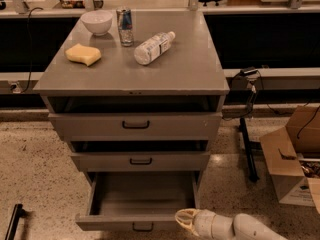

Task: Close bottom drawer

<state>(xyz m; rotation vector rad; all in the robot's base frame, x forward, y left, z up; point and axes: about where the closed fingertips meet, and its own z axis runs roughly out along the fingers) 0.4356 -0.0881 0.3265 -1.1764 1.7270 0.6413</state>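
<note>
The bottom drawer [112, 222] of the grey desk [200, 74] is pulled far out toward the camera, and its inner floor is in plain view. Its small black loop handle [142, 228] sits at the middle of the front panel, near the lower edge of the view. The pincer [184, 219], pale yellow at its tip, comes in from the lower right on a white arm [240, 228]. It is at the right end of the drawer's front panel, just beside it; if it really touches the panel I cannot tell, and also I cannot tell if the pincer is spread or pressed together. The middle drawer [175, 161] and the top drawer [90, 126] above stand out only a little. On the desk are a white bowl [97, 21], a can [125, 26], a plastic bottle [152, 47] lying on its side and a yellow sponge [83, 54]. A cardboard box [287, 156] stands on the floor to the right
</note>
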